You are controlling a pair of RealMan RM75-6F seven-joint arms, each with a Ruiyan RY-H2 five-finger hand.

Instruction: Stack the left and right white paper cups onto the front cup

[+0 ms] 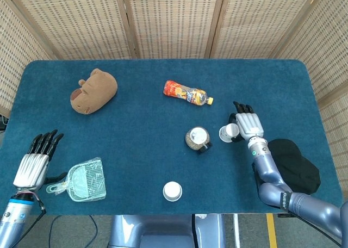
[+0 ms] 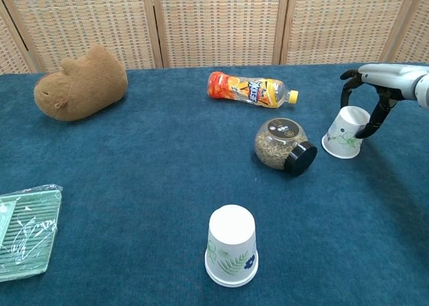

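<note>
Room: woven rattan screens behind a desk (image 1: 136,123) covered in blue cloth.
Right cup (image 2: 346,131): upside down at the desk's right, just beside the seed jar (image 2: 281,144).
Right hand (image 2: 375,94): fingers (image 2: 348,79) curled over the cup, thumb on its side; a firm hold can't be confirmed.
Left hand (image 1: 33,162): fingers apart, holding nothing, near the plastic-wrapped green scoop (image 1: 82,181).
Front cup (image 2: 232,245): inverted, near edge, leaf print.
Risk: the light cup could tip, crush, or skid into the jar if squeezed off-centre.
Labels: bottle (image 2: 251,90) has orange fruit graphics; the lettering isn't readable.
</note>
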